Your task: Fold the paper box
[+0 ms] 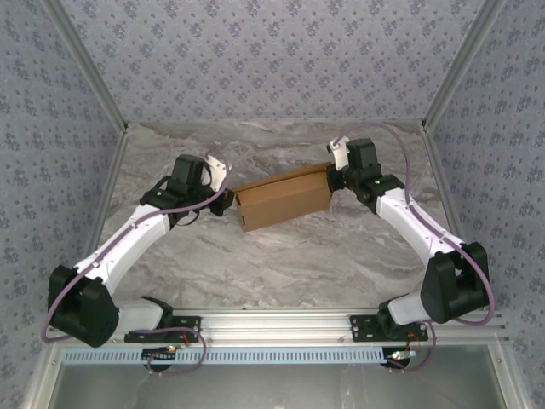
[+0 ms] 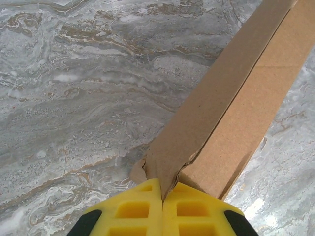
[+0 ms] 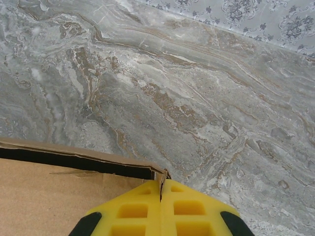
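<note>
A plain brown cardboard paper box (image 1: 283, 198), folded into a shallow rectangular shape, sits near the middle of the grey-veined marble counter (image 1: 281, 264). In the overhead view its long side runs from lower left to upper right. It lies between the two white-and-black arms, one at each short end, and walls papered in a blue-grey floral pattern (image 1: 272, 51) enclose the counter.

The left gripper (image 1: 228, 203) meets the box's left end. In the left wrist view its yellow moulded fingers (image 2: 133, 209) are pressed together, and a crumpled, slightly torn corner of cardboard runs down into the seam between them, so this gripper is clamped on the paper box. From there the box stretches away toward the upper right, with one panel standing up along its left side and a flat panel beside it.

The right gripper (image 1: 333, 179) is at the box's right end, at the far corner. In the right wrist view its yellow fingers (image 3: 192, 209) are also pressed together, with the box's corner pinched in the seam between them. Here the cardboard fills the lower left, and a dark gap shows beneath its creased top edge. I cannot tell whether the box's underside rests fully on the counter or is raised slightly.
</note>
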Robot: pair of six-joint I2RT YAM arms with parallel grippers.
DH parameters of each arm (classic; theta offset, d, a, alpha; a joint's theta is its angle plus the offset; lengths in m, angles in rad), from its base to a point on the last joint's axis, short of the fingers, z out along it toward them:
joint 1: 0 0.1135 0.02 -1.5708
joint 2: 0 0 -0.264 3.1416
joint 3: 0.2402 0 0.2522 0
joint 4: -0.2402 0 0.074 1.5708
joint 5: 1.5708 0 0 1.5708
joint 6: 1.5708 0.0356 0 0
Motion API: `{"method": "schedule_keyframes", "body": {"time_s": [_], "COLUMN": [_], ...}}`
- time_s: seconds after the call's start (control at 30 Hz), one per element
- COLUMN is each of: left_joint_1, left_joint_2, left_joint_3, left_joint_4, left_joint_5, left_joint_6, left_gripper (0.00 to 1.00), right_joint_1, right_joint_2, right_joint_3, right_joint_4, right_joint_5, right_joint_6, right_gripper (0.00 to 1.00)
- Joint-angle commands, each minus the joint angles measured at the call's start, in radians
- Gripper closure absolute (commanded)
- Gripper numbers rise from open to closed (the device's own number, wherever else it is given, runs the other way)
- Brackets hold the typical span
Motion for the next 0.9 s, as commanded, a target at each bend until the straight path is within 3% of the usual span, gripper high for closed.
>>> {"method": "schedule_keyframes", "body": {"time_s": [0.0,0.2,0.5,0.67,0.87], "left_joint_1": [-0.009,-0.031,-0.079,-0.109,-0.16], "left_joint_2": [0.018,0.038,0.052,0.039,0.035], "left_joint_3": [0.035,0.049,0.03,-0.011,-0.03], "left_joint_4": [0.012,0.017,0.077,0.154,0.172], "left_joint_5": [0.013,0.001,-0.114,-0.157,-0.248], "left_joint_6": [-0.1,-0.294,-0.595,-0.685,-0.703], "left_gripper": [0.97,1.0,1.0,1.0,1.0], "right_joint_1": [0.004,0.009,0.027,0.028,0.026], "right_joint_2": [0.007,0.008,0.008,0.008,0.008], "right_joint_3": [-0.005,-0.013,-0.023,-0.03,-0.032], "right_joint_4": [-0.095,-0.095,-0.101,-0.102,-0.106], "right_joint_5": [0.009,0.016,0.026,0.034,0.039], "right_joint_6": [0.015,0.044,0.068,0.069,0.067], "right_gripper": [1.0,1.0,1.0,1.0,1.0]}}
